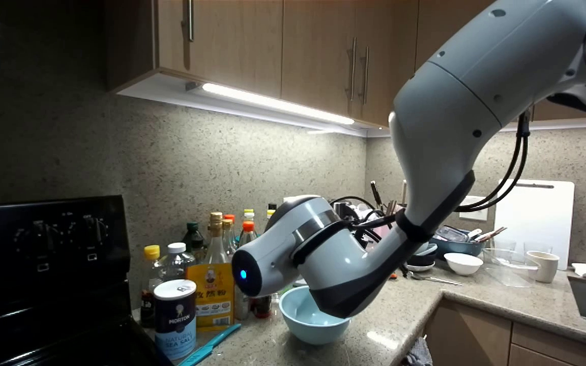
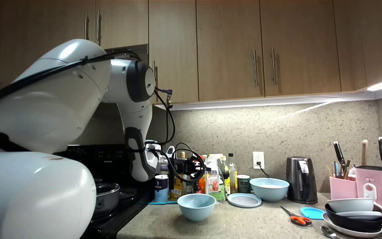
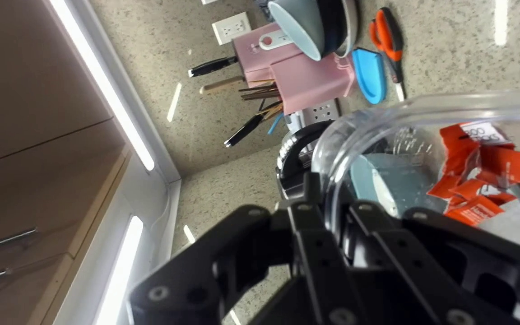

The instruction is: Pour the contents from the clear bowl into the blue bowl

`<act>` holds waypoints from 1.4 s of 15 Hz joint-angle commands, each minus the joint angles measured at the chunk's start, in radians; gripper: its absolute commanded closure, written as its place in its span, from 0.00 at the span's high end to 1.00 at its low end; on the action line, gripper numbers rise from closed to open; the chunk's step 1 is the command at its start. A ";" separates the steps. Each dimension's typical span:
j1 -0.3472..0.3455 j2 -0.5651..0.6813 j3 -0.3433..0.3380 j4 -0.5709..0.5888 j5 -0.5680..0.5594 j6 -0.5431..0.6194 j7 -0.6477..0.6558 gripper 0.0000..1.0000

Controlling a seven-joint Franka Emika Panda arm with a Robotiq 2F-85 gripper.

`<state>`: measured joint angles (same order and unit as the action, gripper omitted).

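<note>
My gripper (image 3: 331, 190) is shut on the rim of the clear bowl (image 3: 427, 112). Several orange packets (image 3: 506, 164) lie inside the clear bowl. The clear bowl looks tilted; how far I cannot tell. In an exterior view my gripper (image 2: 207, 169) points sideways, with the clear bowl (image 2: 213, 178) faint against bottles, above and right of the blue bowl. The light-blue bowl (image 2: 196, 207) stands upright on the counter and also shows in an exterior view (image 1: 313, 325), partly behind the arm, which hides my gripper and the clear bowl there.
A second light-blue bowl (image 2: 269, 190) stands by the kettle (image 2: 302, 181), with a grey round lid (image 2: 244, 200) beside it. Bottles (image 1: 215, 244) and a salt can (image 1: 175, 320) line the wall. Scissors (image 2: 298, 219) lie right. A stove with a pot (image 2: 106, 199) is left.
</note>
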<state>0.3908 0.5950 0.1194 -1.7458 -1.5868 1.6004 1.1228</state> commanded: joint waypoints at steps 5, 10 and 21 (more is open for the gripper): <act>0.001 0.099 0.044 0.040 -0.118 -0.165 -0.003 0.03; 0.005 0.120 0.044 0.047 -0.133 -0.179 0.007 0.03; -0.012 0.139 0.070 0.040 -0.150 -0.199 -0.010 0.03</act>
<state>0.4053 0.7464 0.1584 -1.6982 -1.7431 1.3988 1.1228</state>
